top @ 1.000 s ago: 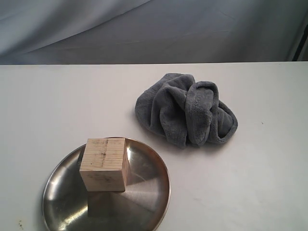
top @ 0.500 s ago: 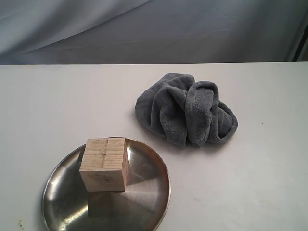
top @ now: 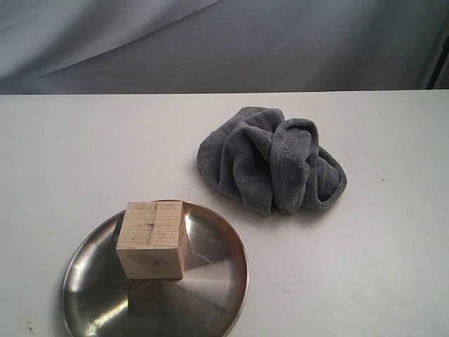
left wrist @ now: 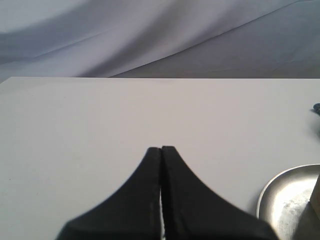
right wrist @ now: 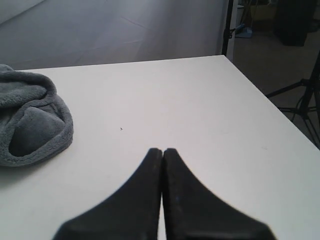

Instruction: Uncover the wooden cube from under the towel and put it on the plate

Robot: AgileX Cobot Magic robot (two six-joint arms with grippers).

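Note:
The wooden cube stands upright on the steel plate at the front left of the white table, uncovered. The grey-blue towel lies bunched in thick folds behind and to the right of the plate, apart from it. Neither arm shows in the exterior view. My left gripper is shut and empty above bare table, with the plate's rim off to one side. My right gripper is shut on nothing too, with an edge of the towel beside it.
The white table ends against a grey backdrop cloth. In the right wrist view the table's edge drops off to a dark floor with stand legs.

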